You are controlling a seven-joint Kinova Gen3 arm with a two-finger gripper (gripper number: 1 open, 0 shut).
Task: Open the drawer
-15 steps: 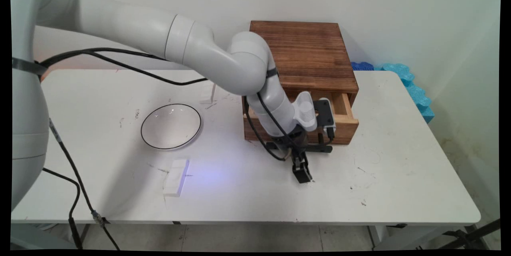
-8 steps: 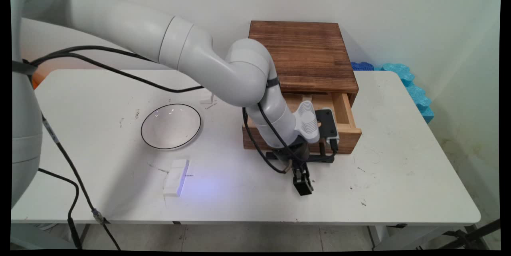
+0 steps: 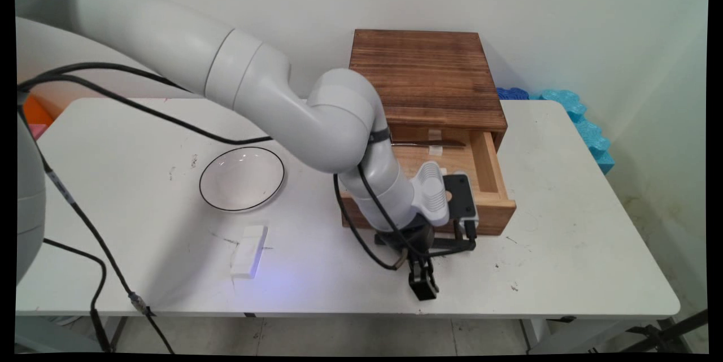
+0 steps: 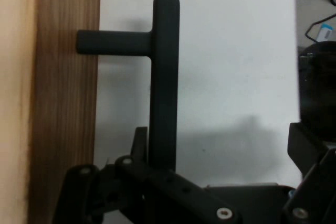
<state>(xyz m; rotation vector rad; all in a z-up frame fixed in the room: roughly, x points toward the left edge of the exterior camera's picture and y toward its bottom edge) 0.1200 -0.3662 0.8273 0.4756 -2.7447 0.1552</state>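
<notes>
- Main view: the gripper sits low over the table, at the black handle on the front of the drawer.
- The drawer stands well out of the wooden box, and the wrist is lined up straight in front of it. This reads as a pose suited to moving the drawer along its own line.
- Inside the drawer, near the back, lies a thin dark blade-like thing. The wrist covers the drawer's left part and most of its front.
- A glass bowl and a white block lie well apart to the left. Blue foam lies by the wall on the right.
- Hand view: the handle's bar runs up from the black linkage, and its stub joins the drawer's front at the left. White table lies behind.
- The bar's lower end disappears into the linkage. The jaws stand open around it.
- A dark shape at the right edge is cut off and hard to make out.
</notes>
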